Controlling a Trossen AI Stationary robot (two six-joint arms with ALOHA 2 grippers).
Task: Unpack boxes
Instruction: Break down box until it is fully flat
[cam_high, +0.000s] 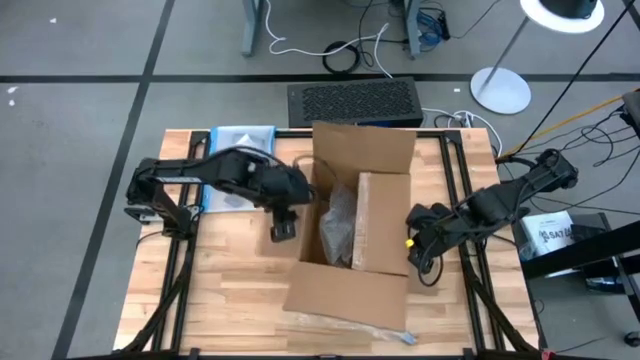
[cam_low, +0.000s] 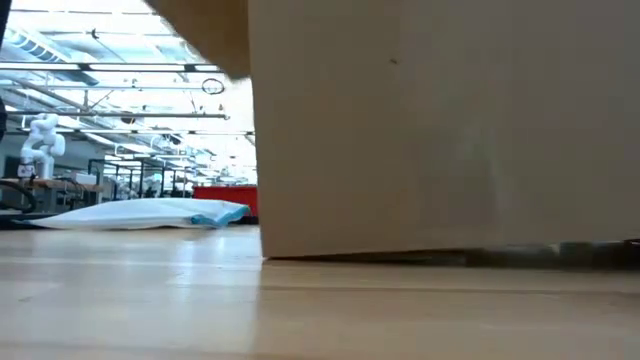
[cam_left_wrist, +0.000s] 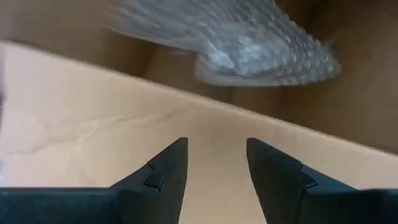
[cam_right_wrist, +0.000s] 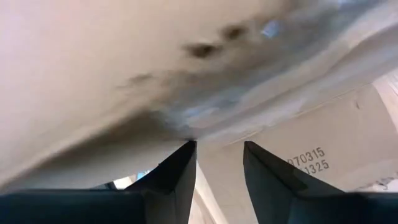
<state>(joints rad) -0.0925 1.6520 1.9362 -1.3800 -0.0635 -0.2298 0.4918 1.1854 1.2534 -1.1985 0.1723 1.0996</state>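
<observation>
From the high view I see the box (cam_high: 352, 225) in the middle of the table (cam_high: 230, 290), open, with its flaps spread and a bubble wrap bundle (cam_high: 337, 228) inside it. The left gripper (cam_high: 283, 222) is just beside the box wall on its own side, and the plastic pouch (cam_high: 240, 150) lies behind this arm. The right gripper (cam_high: 420, 240) is at the opposite wall of the box, very near or touching, I cannot tell which. In the low view the box (cam_low: 440, 130) fills most of the picture and stands on the table (cam_low: 130, 300), with the pouch (cam_low: 150, 213) lying flat far behind. In the left wrist view the 2 fingers (cam_left_wrist: 165, 177) stand apart with nothing between them, just over the box edge (cam_left_wrist: 93, 130), and the bubble wrap (cam_left_wrist: 249, 43) is ahead. In the right wrist view the 2 fingers (cam_right_wrist: 177, 177) also stand apart, empty, with a cardboard flap (cam_right_wrist: 93, 68) close in front.
</observation>
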